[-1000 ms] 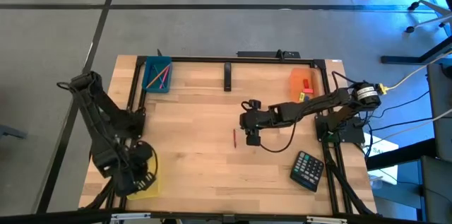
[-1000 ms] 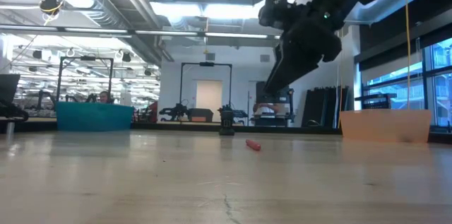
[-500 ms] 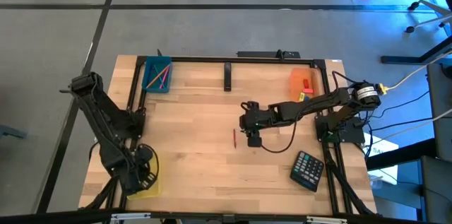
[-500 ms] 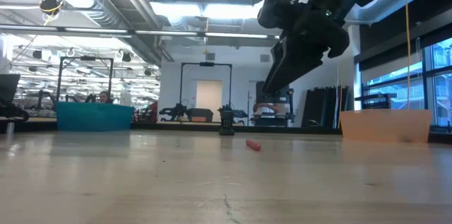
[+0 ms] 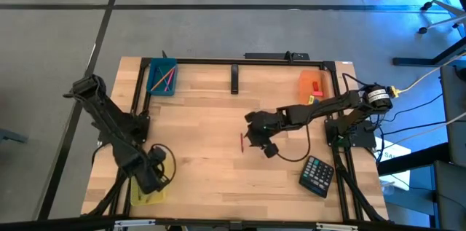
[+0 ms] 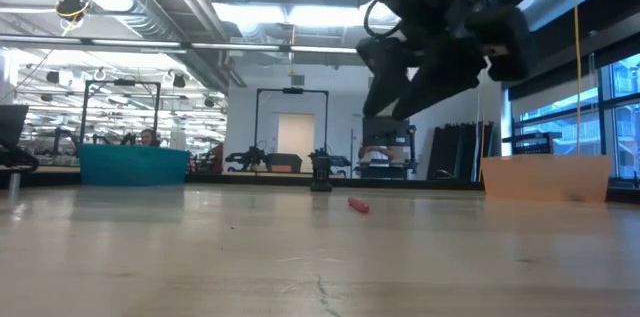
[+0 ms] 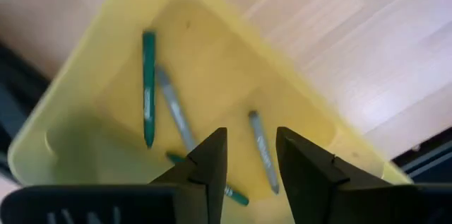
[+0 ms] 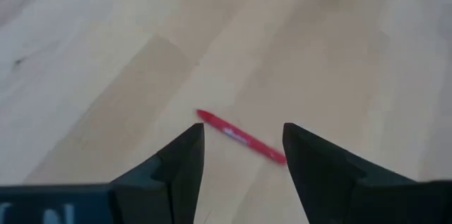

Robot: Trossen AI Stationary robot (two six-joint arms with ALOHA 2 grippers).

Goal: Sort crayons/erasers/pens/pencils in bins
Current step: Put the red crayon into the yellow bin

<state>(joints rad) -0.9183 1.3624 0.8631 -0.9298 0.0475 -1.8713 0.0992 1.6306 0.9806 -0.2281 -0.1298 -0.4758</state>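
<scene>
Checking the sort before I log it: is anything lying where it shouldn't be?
One red stick lies loose on the bare table, outside every bin, with the right gripper open above it. Nothing else stands out.

A black calculator (image 5: 317,175) lies tilted on the wooden table (image 5: 211,165), near its front right corner. A short dark bar (image 5: 234,79) lies on the table well away from the calculator, toward the far edge, near the black frame rail (image 5: 240,61).
</scene>
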